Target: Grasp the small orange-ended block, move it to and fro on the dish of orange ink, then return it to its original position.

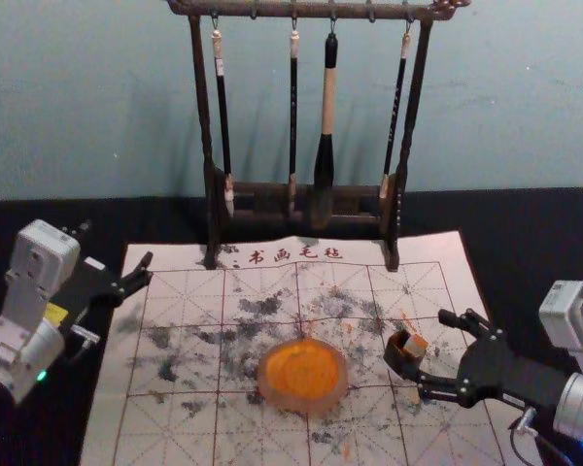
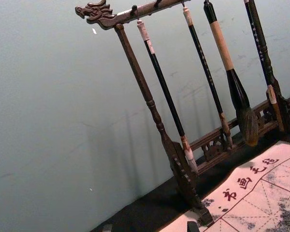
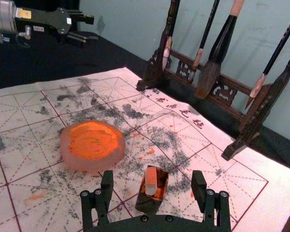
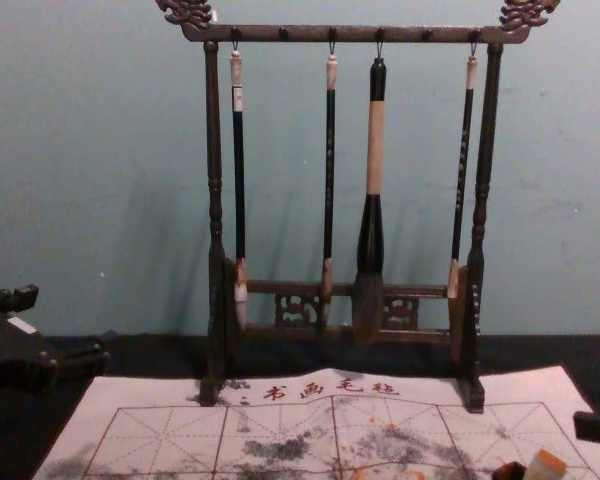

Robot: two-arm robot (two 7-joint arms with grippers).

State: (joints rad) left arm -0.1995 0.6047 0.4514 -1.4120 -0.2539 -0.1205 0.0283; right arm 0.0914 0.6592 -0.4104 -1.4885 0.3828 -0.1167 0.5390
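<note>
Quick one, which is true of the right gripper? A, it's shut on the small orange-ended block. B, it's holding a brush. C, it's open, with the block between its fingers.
C: the right wrist view shows the right gripper's two fingers standing wide apart, with a gap on either side of the small orange-ended block.

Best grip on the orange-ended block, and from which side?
Likely the exposed flat sides of the block, right hand coming in nearly level from the right, its open fingers straddling it. The block pokes up out of the dark holder, which probably blocks a lower grip.
</note>
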